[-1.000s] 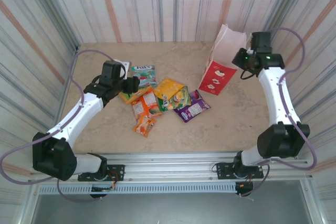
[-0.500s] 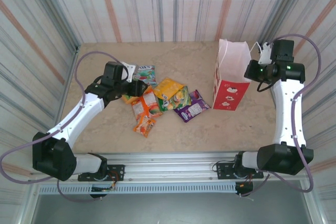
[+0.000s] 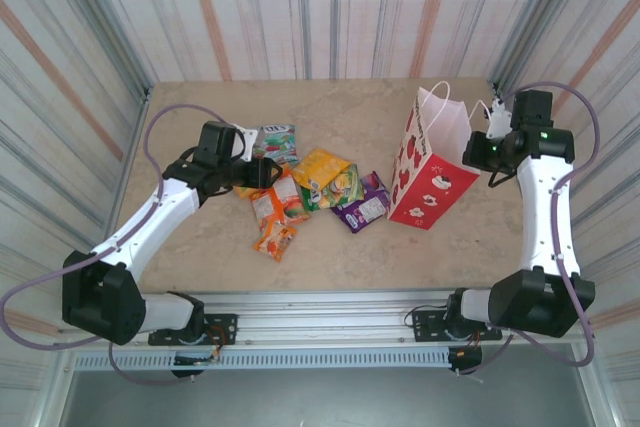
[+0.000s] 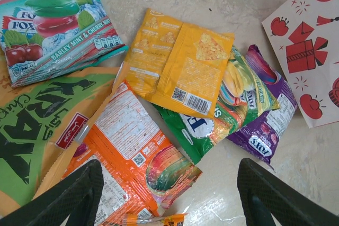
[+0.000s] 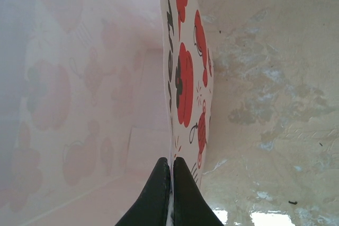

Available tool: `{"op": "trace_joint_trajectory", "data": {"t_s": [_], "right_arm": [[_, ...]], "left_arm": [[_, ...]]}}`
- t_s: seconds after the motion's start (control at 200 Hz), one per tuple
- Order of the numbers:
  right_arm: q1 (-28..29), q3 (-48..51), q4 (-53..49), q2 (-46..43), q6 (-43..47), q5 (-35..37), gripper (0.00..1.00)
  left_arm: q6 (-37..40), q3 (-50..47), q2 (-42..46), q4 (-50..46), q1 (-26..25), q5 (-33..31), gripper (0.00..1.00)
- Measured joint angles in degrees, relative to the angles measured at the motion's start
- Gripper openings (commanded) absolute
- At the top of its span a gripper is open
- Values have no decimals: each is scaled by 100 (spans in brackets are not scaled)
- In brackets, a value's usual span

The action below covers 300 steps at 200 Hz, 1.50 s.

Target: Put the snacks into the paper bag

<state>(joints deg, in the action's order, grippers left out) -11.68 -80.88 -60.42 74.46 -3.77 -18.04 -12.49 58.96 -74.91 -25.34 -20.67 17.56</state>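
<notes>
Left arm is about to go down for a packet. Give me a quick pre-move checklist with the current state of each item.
1. Bag hold: right gripper shut on the wall of the red-and-white paper bag: ok.
2. Bag upright: ok.
3. Bag mouth wide enough: cannot tell.
4. Jaws: left gripper open: ok.
5. Target: orange glossy snack packet lies below the left gripper: ok.

Beige table (image 3: 350, 247) carries clustered snacks (image 3: 325, 179) and paper bag (image 3: 430, 187).
</notes>
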Motion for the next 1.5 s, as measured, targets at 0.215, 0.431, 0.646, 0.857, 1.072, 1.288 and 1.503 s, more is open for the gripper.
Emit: {"op": "trace_joint_trajectory", "data": {"t_s": [0.215, 0.431, 0.646, 0.857, 1.072, 1.288, 1.503], "right_arm": [[-225, -136, -2, -17, 50, -31, 0], [-413, -195, 39, -39, 129, -201, 0], [-448, -170, 151, -37, 133, -306, 0], [-487, -83, 221, 55, 140, -308, 0], [-487, 98, 275, 66, 131, -326, 31], [-496, 109, 304, 55, 155, -258, 65], [-496, 120, 326, -251, 70, -122, 78]], "left_arm": [[-98, -11, 0, 0, 0, 9, 70], [-179, -11, 0, 0, 0, 48, 70], [-264, -11, -11, 2, 0, 70, 70], [-396, -11, -59, -26, 0, 92, 70], [-564, -11, -199, -66, 0, 120, 70], [-737, -9, -293, -162, 31, 240, 69], [-1062, -9, -319, -212, 328, 361, 68]]}}
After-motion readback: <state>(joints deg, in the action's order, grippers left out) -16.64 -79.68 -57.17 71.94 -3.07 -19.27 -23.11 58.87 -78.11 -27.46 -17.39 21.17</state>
